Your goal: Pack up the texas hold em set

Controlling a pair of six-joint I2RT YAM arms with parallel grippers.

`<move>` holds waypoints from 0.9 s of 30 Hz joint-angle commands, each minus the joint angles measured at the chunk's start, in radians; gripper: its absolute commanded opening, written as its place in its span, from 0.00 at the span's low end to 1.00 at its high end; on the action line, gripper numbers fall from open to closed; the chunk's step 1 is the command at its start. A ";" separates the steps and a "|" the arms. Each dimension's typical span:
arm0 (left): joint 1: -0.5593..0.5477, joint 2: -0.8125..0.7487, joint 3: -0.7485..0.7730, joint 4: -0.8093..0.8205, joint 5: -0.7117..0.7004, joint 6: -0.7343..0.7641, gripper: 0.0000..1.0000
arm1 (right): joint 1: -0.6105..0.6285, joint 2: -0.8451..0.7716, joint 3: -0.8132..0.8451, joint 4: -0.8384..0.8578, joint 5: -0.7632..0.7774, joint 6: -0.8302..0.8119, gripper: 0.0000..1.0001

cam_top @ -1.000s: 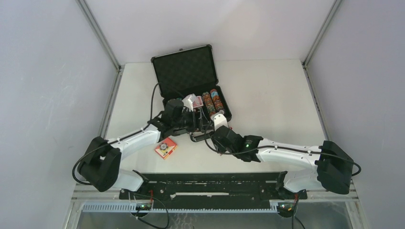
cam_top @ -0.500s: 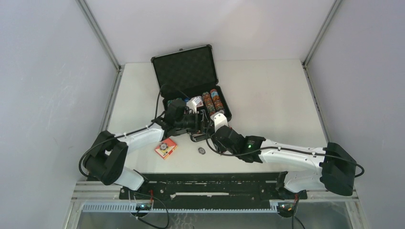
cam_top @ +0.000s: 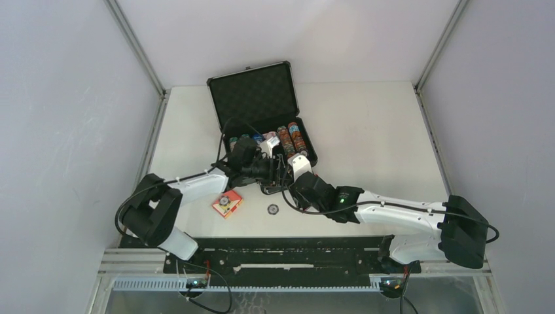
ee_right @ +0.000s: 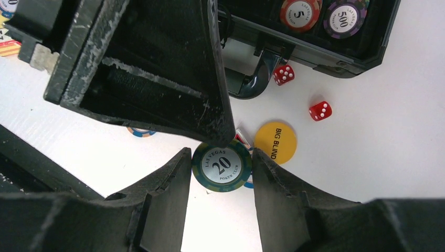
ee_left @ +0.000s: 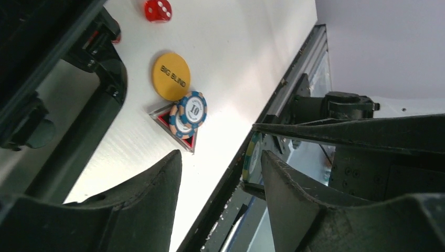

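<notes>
The black case (cam_top: pixel 256 98) lies open at the table's back, with rows of chips (cam_top: pixel 292 139) in its tray. Just in front of it the two grippers meet. My right gripper (ee_right: pixel 221 155) is shut on a green "20" chip (ee_right: pixel 221 167), pinching it by its rim. My left gripper (ee_left: pixel 220 157) is open around that same chip (ee_left: pixel 253 157). The chip shows edge-on beside its right finger, with a wide gap to the other finger. Below lie a yellow "BIG BLIND" button (ee_right: pixel 275 140), two red dice (ee_right: pixel 284 74) and a blue "10" chip (ee_left: pixel 191 110).
A red card box (cam_top: pixel 227 203) with a chip on top lies at the front left. A loose chip (cam_top: pixel 273 209) lies on the table near the front edge. The case handle (ee_right: pixel 257 79) sticks out towards the grippers. Grey walls close in the table's sides and back.
My left gripper has drawn back from the case tray to the right gripper's chip, and its jaws have narrowed. A loose chip now shows on the table in front.
</notes>
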 commanded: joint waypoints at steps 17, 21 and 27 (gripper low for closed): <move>-0.012 0.100 0.064 0.141 0.239 -0.080 0.51 | 0.012 -0.062 -0.021 0.065 -0.015 -0.042 0.53; -0.013 0.096 0.064 0.142 0.248 -0.079 0.40 | 0.012 -0.067 -0.021 0.062 -0.009 -0.043 0.53; -0.021 0.109 0.067 0.142 0.257 -0.074 0.33 | 0.012 -0.074 -0.021 0.068 -0.019 -0.042 0.53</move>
